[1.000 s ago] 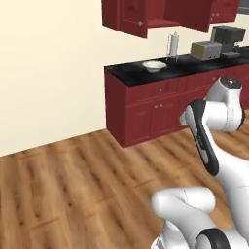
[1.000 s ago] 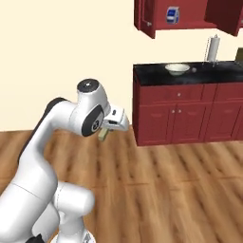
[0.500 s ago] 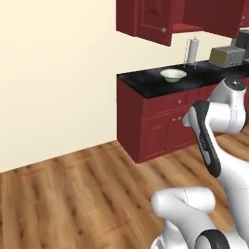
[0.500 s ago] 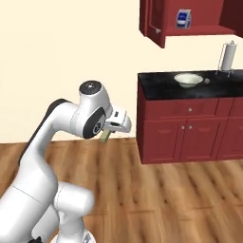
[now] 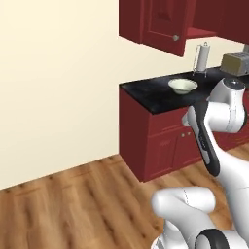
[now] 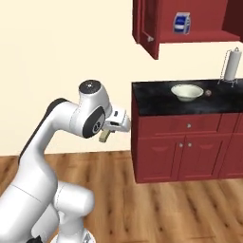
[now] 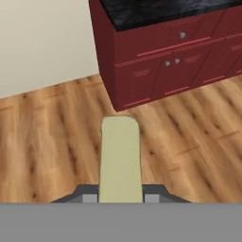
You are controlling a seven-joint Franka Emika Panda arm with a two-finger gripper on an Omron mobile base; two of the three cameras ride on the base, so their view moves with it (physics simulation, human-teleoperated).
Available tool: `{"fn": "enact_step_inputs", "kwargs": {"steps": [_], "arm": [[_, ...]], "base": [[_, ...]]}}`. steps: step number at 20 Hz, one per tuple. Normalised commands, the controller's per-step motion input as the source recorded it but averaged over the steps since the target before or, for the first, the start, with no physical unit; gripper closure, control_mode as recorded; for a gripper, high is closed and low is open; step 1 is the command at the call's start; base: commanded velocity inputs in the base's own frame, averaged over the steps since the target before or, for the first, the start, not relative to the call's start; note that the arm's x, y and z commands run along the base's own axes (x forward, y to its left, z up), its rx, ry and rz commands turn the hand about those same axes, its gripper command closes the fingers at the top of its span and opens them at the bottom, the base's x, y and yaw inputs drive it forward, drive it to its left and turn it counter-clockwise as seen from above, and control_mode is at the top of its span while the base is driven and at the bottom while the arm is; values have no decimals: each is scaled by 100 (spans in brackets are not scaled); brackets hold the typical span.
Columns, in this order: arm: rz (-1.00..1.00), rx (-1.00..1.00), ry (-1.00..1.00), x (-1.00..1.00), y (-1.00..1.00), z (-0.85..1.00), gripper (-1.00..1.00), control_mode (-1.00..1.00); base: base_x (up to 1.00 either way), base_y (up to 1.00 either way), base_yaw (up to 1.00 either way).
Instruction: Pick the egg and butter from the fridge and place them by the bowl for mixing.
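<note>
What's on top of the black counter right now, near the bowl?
On the black counter sits the bowl, with a small dark round thing beside it and a paper towel stand behind. The bowl's inside bottom is visible.

count: 1 bowl (image 6: pixel 187 91), 1 egg (image 6: pixel 208 93), 1 butter stick (image 7: pixel 120 158), 1 paper towel roll (image 6: pixel 231 67), 1 toaster (image 5: pixel 236 63), 1 blue box (image 6: pixel 181 23) on cupboard shelf

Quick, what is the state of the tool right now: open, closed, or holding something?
Tool: closed on a pale yellowish stick, likely the butter, held out over the wooden floor.
</note>
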Motion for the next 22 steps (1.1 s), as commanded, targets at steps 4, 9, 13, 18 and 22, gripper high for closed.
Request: {"fn": "enact_step_inputs", "kwargs": {"steps": [4,9,13,18,22], "arm": [[0,0,0,0,0,0,100,100],[0,0,0,0,0,0,100,100],[0,0,0,0,0,0,100,100],[0,0,0,0,0,0,100,100],[0,0,0,0,0,0,100,100]], "base": [[69,-45,2],[48,-61,0],[38,-68,0],[48,-61,1],[56,-42,20]]}}
